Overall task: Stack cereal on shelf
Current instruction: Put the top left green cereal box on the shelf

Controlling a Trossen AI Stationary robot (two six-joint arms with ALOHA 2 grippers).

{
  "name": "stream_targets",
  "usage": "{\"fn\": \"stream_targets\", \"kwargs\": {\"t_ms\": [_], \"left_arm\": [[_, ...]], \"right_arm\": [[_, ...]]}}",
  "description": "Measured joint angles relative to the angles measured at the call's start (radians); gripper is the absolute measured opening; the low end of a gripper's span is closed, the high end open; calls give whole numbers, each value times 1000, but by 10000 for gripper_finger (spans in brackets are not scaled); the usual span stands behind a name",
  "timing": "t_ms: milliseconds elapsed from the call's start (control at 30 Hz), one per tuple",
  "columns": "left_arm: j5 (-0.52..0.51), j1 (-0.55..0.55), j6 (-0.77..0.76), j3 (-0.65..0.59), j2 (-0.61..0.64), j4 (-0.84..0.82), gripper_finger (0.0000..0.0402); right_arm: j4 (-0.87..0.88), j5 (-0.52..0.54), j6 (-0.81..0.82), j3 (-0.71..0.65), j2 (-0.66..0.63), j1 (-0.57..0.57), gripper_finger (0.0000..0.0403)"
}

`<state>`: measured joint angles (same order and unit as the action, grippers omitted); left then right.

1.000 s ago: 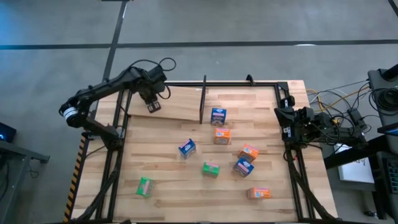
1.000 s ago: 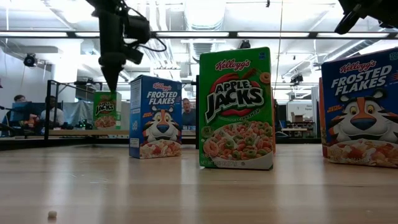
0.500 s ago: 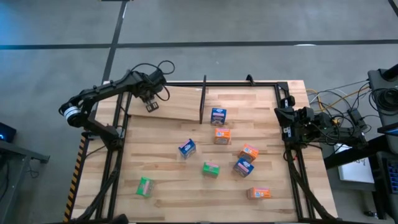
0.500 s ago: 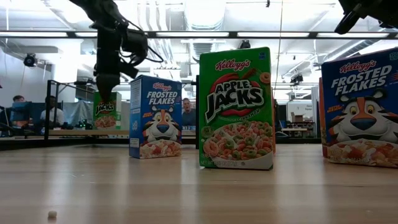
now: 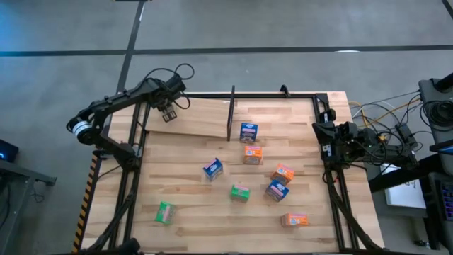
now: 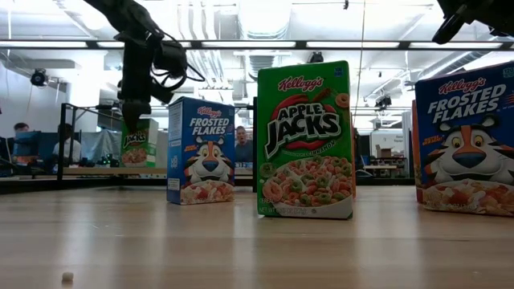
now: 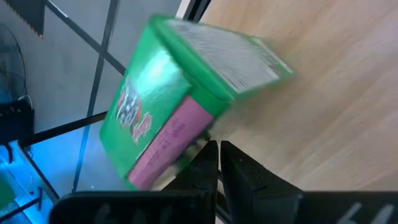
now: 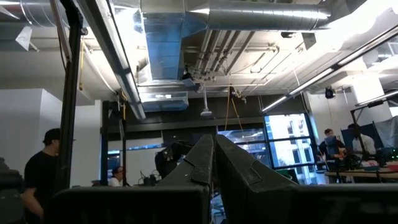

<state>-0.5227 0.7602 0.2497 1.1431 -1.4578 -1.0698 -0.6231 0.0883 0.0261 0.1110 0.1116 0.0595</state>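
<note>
The left tool [image 5: 168, 116] is closed and empty above the shelf [image 5: 198, 120], just beside a green cereal box [image 7: 186, 99]. The right tool [image 5: 327, 134] is closed at the tabletop [image 5: 212, 212] edge.

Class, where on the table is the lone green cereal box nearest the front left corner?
In the high view, the green cereal box stands alone at the table's front left, left of another green box.

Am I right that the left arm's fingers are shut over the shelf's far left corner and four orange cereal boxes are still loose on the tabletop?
Not quite: the high view shows three orange boxes, at and, not four. The rest stands: the left gripper is over the shelf at its far left corner, fingers shut.
</note>
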Motion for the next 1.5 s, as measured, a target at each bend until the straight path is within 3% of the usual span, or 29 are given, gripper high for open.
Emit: {"fn": "stream_targets", "kwargs": {"t_ms": [233,633,767,967,1200,1500], "left_arm": [[6,14,2,0,0,-1,0],[229,-49,-120,2,22,-23,0],[305,-77,-125,-1,22,75,0],[279,-83,-92,-4,6,261,0],[44,-74,-26,-5,-6,228,0],[33,-31,3,-5,-6,235,0]], "right_arm": [[-3,0,0,0,0,0,9],[-3,0,0,0,0,0,9],[14,0,0,11,1,0,9],[23,0,0,14,1,0,9],[25,-1,0,14,1,0,9],[25,-1,0,14,1,0,9]]}}
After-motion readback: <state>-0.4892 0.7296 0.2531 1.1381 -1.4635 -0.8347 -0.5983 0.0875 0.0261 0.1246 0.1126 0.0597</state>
